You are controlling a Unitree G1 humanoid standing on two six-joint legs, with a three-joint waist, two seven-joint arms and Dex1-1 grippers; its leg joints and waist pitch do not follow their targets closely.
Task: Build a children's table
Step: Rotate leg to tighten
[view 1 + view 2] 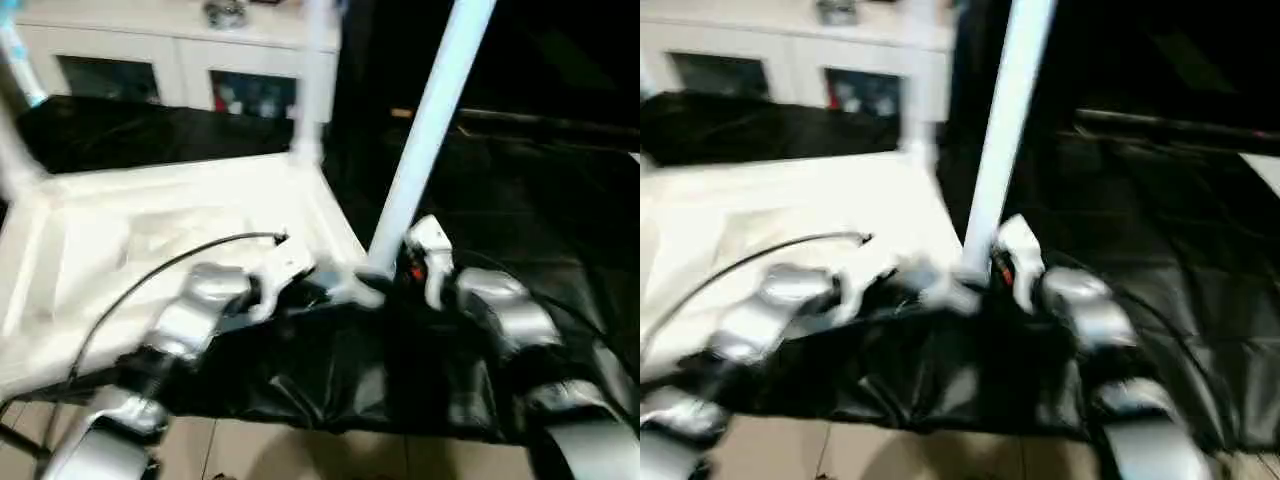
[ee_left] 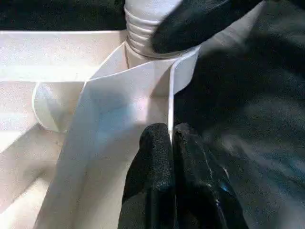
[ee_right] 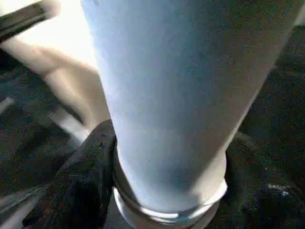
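Nearest me, my left gripper (image 2: pixel 172 143) is pinched tight on the thin rim of the tabletop (image 1: pixel 150 250), which lies underside up on the black work table (image 1: pixel 520 200). Just beyond, my right gripper (image 1: pixel 405 268) clasps the base of a leg (image 1: pixel 425 130) standing in the near corner socket, threads partly exposed, so I judge it unfinished. A farther leg (image 1: pixel 312 90) already stands; I cannot tell about the rest.
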